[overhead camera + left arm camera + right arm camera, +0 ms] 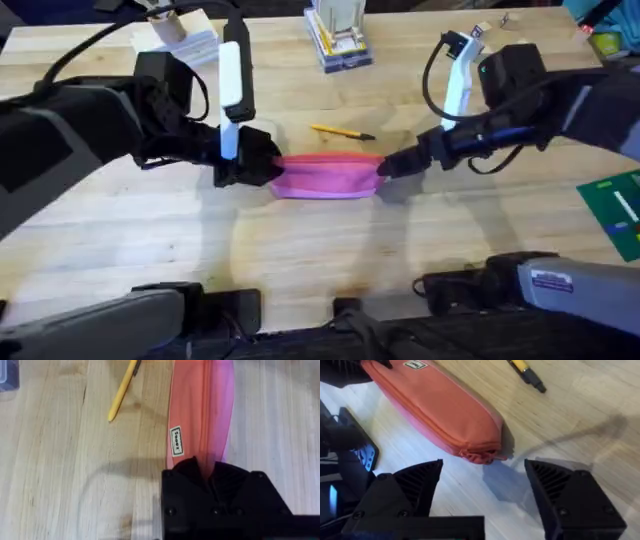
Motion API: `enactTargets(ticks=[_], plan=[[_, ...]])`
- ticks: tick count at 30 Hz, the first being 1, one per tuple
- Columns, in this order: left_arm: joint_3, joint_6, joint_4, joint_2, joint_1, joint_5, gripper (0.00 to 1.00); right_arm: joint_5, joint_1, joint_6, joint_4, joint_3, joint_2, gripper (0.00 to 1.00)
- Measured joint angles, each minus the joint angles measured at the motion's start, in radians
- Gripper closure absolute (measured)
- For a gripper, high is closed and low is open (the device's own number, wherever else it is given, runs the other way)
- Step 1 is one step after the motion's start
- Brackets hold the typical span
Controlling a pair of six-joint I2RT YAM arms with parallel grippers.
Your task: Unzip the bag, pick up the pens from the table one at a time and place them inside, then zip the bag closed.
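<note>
The pink bag (326,176) lies flat near the middle of the table (320,260), its zipper looking closed. My left gripper (262,170) is shut on the bag's left end; in the left wrist view the fabric (200,415) runs into the closed jaws. My right gripper (390,165) stands open at the bag's right end, its fingers (415,485) spread on either side of the bag's tip (480,452) without touching it. A yellow pen (342,131) with a dark tip lies just behind the bag, also visible as the pen (122,392) and the pen (527,372).
A clear box of items (338,38) stands at the back centre. A white object (175,35) sits at the back left, and a green board (615,210) lies at the right edge. Bare wood stretches in front of the bag.
</note>
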Motion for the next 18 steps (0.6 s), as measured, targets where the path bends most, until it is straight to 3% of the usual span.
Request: enactTargets(ticks=[5, 8, 10, 13, 14, 18], plan=[[0.0, 0.0, 0.001, 0.0, 0.0, 0.0, 0.958, -0.021, 0.007, 0.0, 0.029, 0.0, 0.044, 0.018], [0.0, 0.0, 0.002, 0.0, 0.0, 0.0, 0.957, -0.033, 0.019, 0.0, 0.047, 0.0, 0.066, 0.09], [0.0, 0.0, 0.003, 0.0, 0.0, 0.0, 0.957, -0.04, 0.024, 0.0, 0.055, 0.0, 0.069, 0.209], [0.0, 0.0, 0.004, 0.0, 0.0, 0.0, 0.958, -0.053, 0.026, 0.0, 0.064, 0.0, 0.069, 0.463], [0.0, 0.0, 0.004, 0.0, 0.0, 0.0, 0.958, -0.059, 0.027, 0.0, 0.064, 0.0, 0.069, 0.703], [0.0, 0.0, 0.005, 0.0, 0.0, 0.001, 0.958, -0.08, 0.031, 0.0, 0.062, 0.0, 0.069, 0.936]])
